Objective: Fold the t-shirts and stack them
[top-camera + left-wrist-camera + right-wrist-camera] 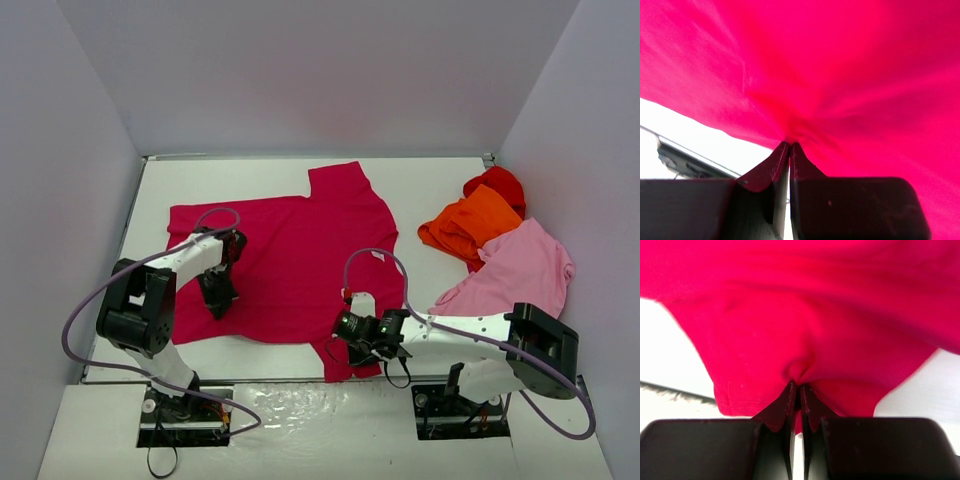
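Note:
A crimson t-shirt (290,255) lies spread flat over the middle of the white table. My left gripper (216,300) is shut on a pinch of its cloth near the near-left hem, and in the left wrist view the fabric (840,75) puckers into the closed tips (789,144). Over at the near-right sleeve my right gripper (350,335) is shut on the shirt too; a fold of the cloth (790,330) bunches between its tips (799,386). An orange t-shirt (470,225), a light pink one (520,270) and a bright red one (497,184) lie heaped at the right.
White walls enclose the table on the left, back and right. The table's near edge (270,375) runs just in front of the shirt, with both arm bases below it. A purple cable (375,255) loops over the shirt beside the right arm.

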{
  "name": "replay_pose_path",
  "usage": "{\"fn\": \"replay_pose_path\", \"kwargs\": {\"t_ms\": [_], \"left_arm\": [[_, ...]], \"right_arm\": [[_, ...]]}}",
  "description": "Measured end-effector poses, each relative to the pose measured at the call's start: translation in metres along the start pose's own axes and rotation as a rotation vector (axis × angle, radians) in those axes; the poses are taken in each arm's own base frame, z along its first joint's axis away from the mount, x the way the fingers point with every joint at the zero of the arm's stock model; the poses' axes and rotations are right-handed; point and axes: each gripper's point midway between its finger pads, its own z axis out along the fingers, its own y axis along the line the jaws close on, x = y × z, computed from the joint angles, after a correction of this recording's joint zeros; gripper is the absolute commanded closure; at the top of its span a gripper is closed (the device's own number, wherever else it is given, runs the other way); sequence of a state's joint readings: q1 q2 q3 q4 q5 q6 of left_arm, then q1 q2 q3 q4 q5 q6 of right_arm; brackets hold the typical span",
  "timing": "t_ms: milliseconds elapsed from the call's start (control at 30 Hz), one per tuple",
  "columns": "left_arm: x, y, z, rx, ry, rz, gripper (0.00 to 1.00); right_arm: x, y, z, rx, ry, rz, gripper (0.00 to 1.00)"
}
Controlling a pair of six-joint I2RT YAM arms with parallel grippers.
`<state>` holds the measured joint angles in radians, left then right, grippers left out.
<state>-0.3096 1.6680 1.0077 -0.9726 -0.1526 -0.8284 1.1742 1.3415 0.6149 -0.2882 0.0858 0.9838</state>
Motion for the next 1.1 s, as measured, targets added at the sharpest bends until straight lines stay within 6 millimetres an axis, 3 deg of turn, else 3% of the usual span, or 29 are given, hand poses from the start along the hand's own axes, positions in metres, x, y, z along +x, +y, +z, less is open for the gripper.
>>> {"fn": "replay_pose_path", "kwargs": {"t_ms": [200,500,900,1100], "left_arm": [[-0.045,-0.017,-0.041,0.071,-0.138,-0.018,1.00],[-0.068,-0.015,-0.076,0.062,-0.200,0.011,1.00],[-0.097,-0.023,-0.090,-0.006,-0.204,0.082,1.00],[-0.118,-0.029,-0.101,-0.040,-0.218,0.116,1.00]], "right_arm": [[-0.022,-0.006,-0.003,0.063,-0.051,-0.050,1.00],[-0.074,-0.004,-0.018,0.075,-0.141,-0.064,1.00],[-0.128,0.010,-0.029,0.080,-0.207,-0.124,1.00],[-0.159,0.004,-0.028,0.116,-0.236,-0.130,1.00]]}}
